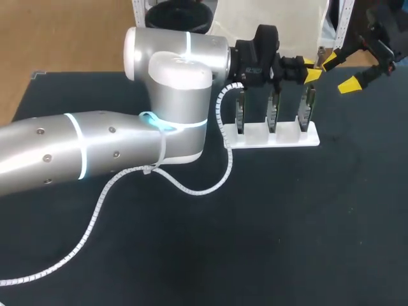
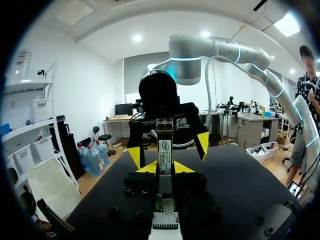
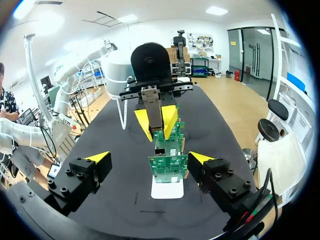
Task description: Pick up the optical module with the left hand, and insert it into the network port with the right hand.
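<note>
The optical module [image 2: 164, 150], a slim silver bar with a label, stands upright between the yellow tips of my left gripper [image 2: 165, 168], which is shut on it. In the head view that gripper [image 1: 311, 69] hangs over the right end of a white rack [image 1: 274, 138] that holds three upright green circuit boards [image 1: 274, 109]. My right gripper [image 1: 340, 72] hovers just right of it, open wide and facing it. From the right wrist, the open gripper [image 3: 148, 159] flanks the nearest board [image 3: 167, 168], and the module [image 3: 152, 107] is above and beyond it. A small dark port [image 3: 159, 150] sits at that board's top edge.
The black table [image 1: 268, 236] stretches out in front of the rack. My left arm's thick silver body [image 1: 172, 83] and its white coiled cable [image 1: 191, 188] lie across the table's left half.
</note>
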You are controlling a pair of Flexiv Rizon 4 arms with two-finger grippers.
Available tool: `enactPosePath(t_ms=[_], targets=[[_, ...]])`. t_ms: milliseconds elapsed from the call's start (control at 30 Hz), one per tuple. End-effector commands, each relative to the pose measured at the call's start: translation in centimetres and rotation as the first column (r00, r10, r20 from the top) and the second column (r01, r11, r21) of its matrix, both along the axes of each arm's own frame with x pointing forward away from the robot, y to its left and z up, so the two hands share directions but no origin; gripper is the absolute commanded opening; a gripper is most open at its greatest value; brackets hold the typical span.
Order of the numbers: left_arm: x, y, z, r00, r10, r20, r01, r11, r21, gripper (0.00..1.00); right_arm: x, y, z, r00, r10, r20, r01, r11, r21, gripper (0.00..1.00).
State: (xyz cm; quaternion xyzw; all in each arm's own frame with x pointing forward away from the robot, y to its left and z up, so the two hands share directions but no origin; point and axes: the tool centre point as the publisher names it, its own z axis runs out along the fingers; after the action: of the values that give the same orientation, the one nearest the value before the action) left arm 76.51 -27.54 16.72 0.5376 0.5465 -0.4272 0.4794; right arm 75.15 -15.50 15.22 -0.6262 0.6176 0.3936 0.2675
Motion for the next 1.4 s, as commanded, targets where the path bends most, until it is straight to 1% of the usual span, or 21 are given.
enactPosePath(t_ms=[33,300,667,1400], targets=[[0.1,-0.17,-0.1,1.0,-0.001,-0.005,0.001,1.0,0.004,0.0,-0.19,0.03,-0.04,1.0,-0.003,0.005,0.003,1.0,0.001,1.0],[-0.02,-0.27,-0.38,1.0,-0.006,-0.028,0.006,1.0,0.008,0.0,-0.19,0.03,-0.04,1.0,-0.003,0.005,0.003,1.0,0.001,1.0],[-0.11,-0.49,-0.79,0.999,-0.01,-0.036,0.011,1.0,0.021,0.0,-0.19,0.03,-0.04,1.0,-0.003,0.005,0.003,1.0,0.001,1.0],[0.09,-0.35,-0.81,1.0,-0.004,-0.028,0.005,0.999,0.038,0.0,-0.19,0.03,-0.04,1.0,-0.003,0.005,0.003,1.0,0.001,1.0]])
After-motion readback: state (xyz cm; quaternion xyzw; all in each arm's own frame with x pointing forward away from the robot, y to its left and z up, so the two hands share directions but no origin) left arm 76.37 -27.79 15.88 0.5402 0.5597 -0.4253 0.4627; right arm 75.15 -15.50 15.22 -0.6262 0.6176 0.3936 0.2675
